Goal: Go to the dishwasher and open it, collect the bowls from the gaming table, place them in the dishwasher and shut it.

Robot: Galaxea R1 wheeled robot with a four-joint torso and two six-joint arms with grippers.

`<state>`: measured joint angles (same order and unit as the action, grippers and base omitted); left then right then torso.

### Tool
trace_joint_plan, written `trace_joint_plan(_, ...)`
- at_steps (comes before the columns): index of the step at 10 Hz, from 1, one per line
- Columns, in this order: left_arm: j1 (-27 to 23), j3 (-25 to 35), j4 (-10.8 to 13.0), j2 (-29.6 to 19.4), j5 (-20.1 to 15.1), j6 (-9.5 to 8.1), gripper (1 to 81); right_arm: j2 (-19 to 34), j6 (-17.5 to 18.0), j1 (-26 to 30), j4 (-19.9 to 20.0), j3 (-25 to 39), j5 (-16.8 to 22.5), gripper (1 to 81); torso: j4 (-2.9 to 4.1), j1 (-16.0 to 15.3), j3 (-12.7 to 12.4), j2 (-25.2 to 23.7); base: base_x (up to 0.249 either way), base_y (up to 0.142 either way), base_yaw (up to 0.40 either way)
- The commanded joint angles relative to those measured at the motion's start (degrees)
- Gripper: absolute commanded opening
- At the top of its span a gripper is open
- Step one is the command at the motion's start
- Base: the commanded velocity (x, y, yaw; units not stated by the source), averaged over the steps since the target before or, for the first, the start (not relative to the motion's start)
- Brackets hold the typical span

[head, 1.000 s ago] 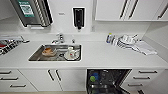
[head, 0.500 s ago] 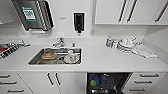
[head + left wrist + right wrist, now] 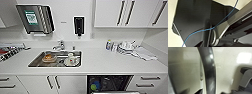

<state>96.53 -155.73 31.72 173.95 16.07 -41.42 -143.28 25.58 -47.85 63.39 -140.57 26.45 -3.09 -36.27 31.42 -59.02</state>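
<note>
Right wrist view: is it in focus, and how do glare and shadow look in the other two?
Right wrist view: badly blurred, a dark curved bar smeared across pale surfaces. Head view: evenly lit and soft, the white counter bright, the open dishwasher a dark cavity. Left wrist view: dim, with a sharper blue cable.

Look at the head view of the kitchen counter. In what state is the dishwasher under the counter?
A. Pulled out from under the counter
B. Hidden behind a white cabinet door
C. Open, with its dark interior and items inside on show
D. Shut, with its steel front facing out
C: the dishwasher shows a dark open cavity under the countertop, with a blue and a green item in its rack, right of the sink.
</note>
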Motion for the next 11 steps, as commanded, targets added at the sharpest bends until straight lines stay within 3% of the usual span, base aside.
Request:
trace_joint_plan(1,0.3,0.3,0.2,-0.2,-3.0,0.37,81.1,6.7,-0.4,11.8,3.1,7.0,8.1,81.1,0.00,0.0,0.0,0.0,0.000,0.000,0.000)
trace_joint_plan(2,-0.1,0.2,0.2,-0.4,-3.0,0.38,81.1,7.2,-4.2,11.2,1.8,9.7,8.2,81.1,0.00,-0.3,0.0,-0.5,0.000,0.000,0.000)
trace_joint_plan(4,-0.7,0.2,0.4,-1.0,-3.1,0.55,81.1,2.8,-20.0,2.4,-7.9,7.8,7.9,81.1,0.00,-0.4,0.0,-0.5,0.000,0.000,0.000)
trace_joint_plan(5,-0.8,0.2,0.9,-1.1,-3.1,0.64,81.1,0.0,-24.7,-1.1,-11.2,4.1,7.9,81.1,0.00,-0.4,0.0,-0.6,0.000,0.000,0.000)
trace_joint_plan(6,-1.2,0.2,1.4,-1.0,-3.1,0.64,81.1,-2.6,-28.8,-3.4,-12.7,-0.6,8.1,81.1,0.00,-0.4,0.0,-0.6,0.000,0.000,0.000)
trace_joint_plan(8,-1.6,-0.1,1.5,-1.4,-3.2,0.64,81.1,-6.0,-39.9,-7.6,-12.8,-4.1,7.6,81.1,0.00,-0.4,0.0,-0.6,0.000,0.000,0.000)
trace_joint_plan(9,-1.8,-1.1,1.6,-1.8,-3.0,1.68,81.1,-7.0,-47.2,-9.7,-12.8,-4.4,7.0,81.1,0.00,-0.4,0.0,-0.6,0.000,0.000,0.000)
trace_joint_plan(10,-2.0,-1.6,1.3,-2.1,-2.4,6.07,81.1,-7.6,-53.8,-11.4,-12.3,-4.5,6.5,81.1,0.00,-0.4,0.0,-0.6,0.000,0.000,0.000)
trace_joint_plan(11,-2.5,-1.6,1.0,-2.5,-2.4,9.07,81.1,-7.9,-60.2,-13.4,-12.2,-4.2,5.5,81.1,0.00,-0.4,0.0,-0.6,0.000,0.000,0.000)
